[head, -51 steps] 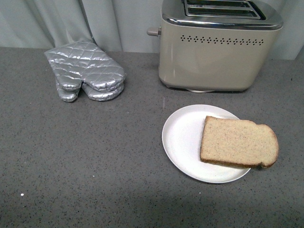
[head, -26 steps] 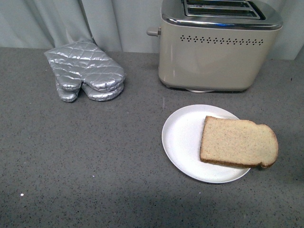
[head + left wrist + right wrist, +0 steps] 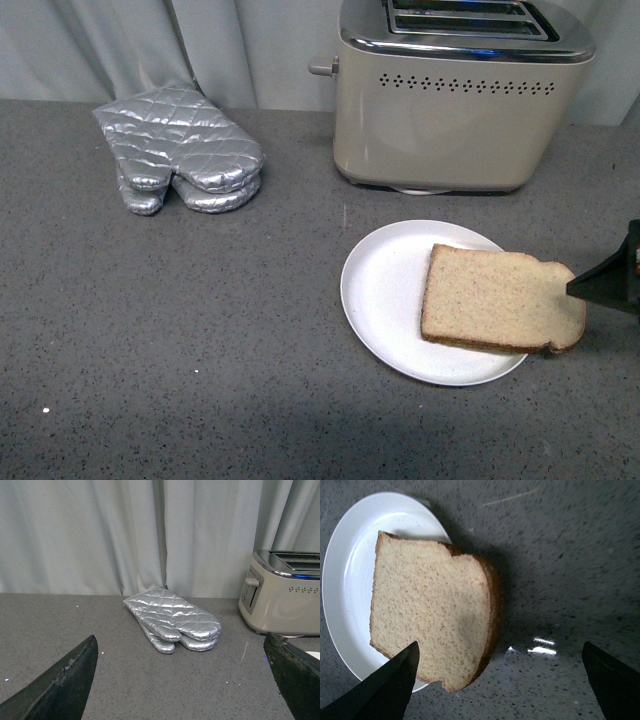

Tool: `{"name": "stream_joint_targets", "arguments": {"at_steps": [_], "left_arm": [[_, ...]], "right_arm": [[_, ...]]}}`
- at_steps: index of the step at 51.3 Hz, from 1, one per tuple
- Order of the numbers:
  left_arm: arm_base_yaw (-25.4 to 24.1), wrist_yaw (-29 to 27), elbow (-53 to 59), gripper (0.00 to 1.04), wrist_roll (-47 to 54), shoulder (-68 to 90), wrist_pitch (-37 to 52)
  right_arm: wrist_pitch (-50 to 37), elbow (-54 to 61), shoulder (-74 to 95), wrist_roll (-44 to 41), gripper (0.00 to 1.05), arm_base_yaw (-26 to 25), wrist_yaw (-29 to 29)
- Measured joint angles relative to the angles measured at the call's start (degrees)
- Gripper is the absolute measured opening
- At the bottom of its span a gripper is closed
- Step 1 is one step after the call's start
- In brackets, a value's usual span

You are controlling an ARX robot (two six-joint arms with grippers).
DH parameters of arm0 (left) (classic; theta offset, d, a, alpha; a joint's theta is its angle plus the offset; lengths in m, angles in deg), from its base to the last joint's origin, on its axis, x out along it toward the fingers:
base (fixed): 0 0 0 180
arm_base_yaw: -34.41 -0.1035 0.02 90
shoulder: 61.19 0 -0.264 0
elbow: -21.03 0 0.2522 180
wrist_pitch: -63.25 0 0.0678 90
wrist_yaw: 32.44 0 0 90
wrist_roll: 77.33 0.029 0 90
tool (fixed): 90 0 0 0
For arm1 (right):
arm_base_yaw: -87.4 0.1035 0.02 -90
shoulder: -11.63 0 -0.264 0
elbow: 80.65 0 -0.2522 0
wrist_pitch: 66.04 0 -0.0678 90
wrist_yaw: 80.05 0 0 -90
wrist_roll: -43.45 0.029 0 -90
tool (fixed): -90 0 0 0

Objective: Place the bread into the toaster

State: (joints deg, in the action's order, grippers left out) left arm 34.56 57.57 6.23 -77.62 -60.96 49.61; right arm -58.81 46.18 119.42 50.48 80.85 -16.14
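Observation:
The bread (image 3: 500, 298) lies flat on a white plate (image 3: 385, 290), its rounded end hanging over the plate's right rim. It also shows in the right wrist view (image 3: 432, 607). The beige toaster (image 3: 455, 100) with a chrome top stands behind the plate, lever knob on its left side; it also shows in the left wrist view (image 3: 285, 597). My right gripper (image 3: 612, 280) enters at the right edge, just above the bread's rounded end, open and empty (image 3: 500, 680). My left gripper (image 3: 187, 680) is open and empty, out of the front view.
A pair of silver quilted oven mitts (image 3: 180, 150) lies on the grey speckled counter (image 3: 200, 330) at the back left, also in the left wrist view (image 3: 172, 620). A pale curtain (image 3: 150, 40) hangs behind the counter.
My right gripper has come into the front view from the right edge, next to the bread's rounded end. The bread, plate, toaster and mitts have not moved.

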Motion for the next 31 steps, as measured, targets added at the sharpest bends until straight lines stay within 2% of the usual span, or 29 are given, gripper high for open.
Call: {"name": "stream_joint_targets", "arguments": {"at_steps": [7, 15, 23, 31], "left_arm": [[0.0, 0.0, 0.0, 0.98, 0.0, 0.0, 0.0], [0.0, 0.0, 0.0, 0.98, 0.0, 0.0, 0.0], [0.0, 0.0, 0.0, 0.98, 0.0, 0.0, 0.0], [0.0, 0.0, 0.0, 0.98, 0.0, 0.0, 0.0]], "right_arm": [[-0.92, -2.05, 3.48, 4.87, 0.92, 2.03, -1.03], [0.74, -5.4, 6.25, 9.38, 0.59, 3.72, -0.28], [4.26, -7.58, 7.1, 10.05, 0.27, 4.5, 2.4], [6.16, -7.8, 6.45, 10.93, 0.04, 4.37, 2.51]]}}
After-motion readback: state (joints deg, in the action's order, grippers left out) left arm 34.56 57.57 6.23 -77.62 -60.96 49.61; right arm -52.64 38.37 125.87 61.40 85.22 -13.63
